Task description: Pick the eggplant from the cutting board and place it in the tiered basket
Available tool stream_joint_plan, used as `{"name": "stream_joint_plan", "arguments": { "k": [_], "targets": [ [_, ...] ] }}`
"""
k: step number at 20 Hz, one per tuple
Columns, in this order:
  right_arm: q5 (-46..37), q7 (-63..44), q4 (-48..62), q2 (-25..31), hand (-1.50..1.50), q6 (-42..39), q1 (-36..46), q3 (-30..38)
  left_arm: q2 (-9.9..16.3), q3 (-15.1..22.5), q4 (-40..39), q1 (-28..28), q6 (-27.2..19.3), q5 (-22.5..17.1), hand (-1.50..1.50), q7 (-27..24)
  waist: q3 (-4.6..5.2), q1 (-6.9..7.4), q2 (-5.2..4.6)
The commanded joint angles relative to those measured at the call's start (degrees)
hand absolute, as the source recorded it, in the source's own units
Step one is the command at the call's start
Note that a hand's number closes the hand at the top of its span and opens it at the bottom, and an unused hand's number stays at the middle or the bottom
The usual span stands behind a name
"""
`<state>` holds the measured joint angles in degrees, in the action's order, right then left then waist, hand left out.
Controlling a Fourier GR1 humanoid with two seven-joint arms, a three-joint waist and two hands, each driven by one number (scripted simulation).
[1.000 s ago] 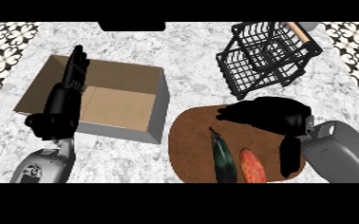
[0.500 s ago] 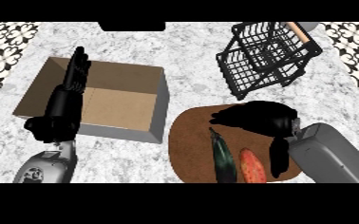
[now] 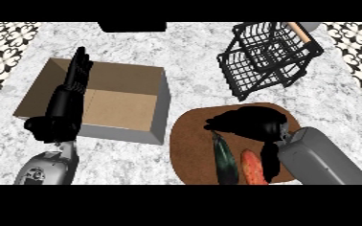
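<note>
The eggplant point(image 3: 225, 161), dark and elongated, lies on the round brown cutting board point(image 3: 191, 148) at the lower right, its stem end pointing up. My right hand point(image 3: 252, 122) hovers over the board just above that stem end. It is open, with the fingers reaching left and the thumb hanging down to the right of the eggplant. Nothing is held in it. The black wire tiered basket point(image 3: 271, 57) stands tilted at the upper right. My left hand point(image 3: 68, 99) rests open at the left, fingers up.
An orange-red vegetable point(image 3: 253, 167) lies on the board right beside the eggplant. An open cardboard box point(image 3: 117, 100) sits at the left, under my left hand. A dark object point(image 3: 132, 27) sits at the counter's far edge.
My right hand has slid left and slightly down across the board, ending over the eggplant's stem end. The left hand and the eggplant have stayed put.
</note>
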<state>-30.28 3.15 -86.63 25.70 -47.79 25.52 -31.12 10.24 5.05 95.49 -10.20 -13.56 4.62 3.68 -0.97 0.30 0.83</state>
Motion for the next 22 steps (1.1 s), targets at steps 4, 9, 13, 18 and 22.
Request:
{"name": "stream_joint_plan", "arguments": {
  "k": [4,9,13,18,22],
  "targets": [
    [-3.34,-1.92,1.0,-4.25,-1.5,1.61,-0.89,-1.94,-2.44,0.86,-6.33,1.95,2.16,-1.48,0.0,-1.39,1.01,-0.5,-0.97],
    [-4.66,0.22,5.21,-4.85,-1.5,2.91,-1.18,-1.3,-3.07,1.04,-4.58,3.62,1.79,-0.22,0.0,-0.84,0.99,-0.11,-1.0],
    [-5.6,-0.73,6.86,-7.73,-1.5,3.06,-0.78,-2.03,-6.15,3.45,-6.0,2.61,-0.36,2.67,0.0,-0.84,0.99,-0.26,-1.09],
    [-5.8,2.58,4.93,-4.73,-1.5,2.99,-3.26,-1.3,-4.92,0.26,-6.3,2.5,1.81,0.35,0.0,-2.04,1.0,-0.66,-1.01],
    [-6.19,1.29,6.74,-7.95,-1.5,4.05,-3.72,-1.06,-5.97,1.51,-6.81,2.71,1.39,2.16,0.0,-1.74,1.0,-0.61,-1.04]
  ]
}}
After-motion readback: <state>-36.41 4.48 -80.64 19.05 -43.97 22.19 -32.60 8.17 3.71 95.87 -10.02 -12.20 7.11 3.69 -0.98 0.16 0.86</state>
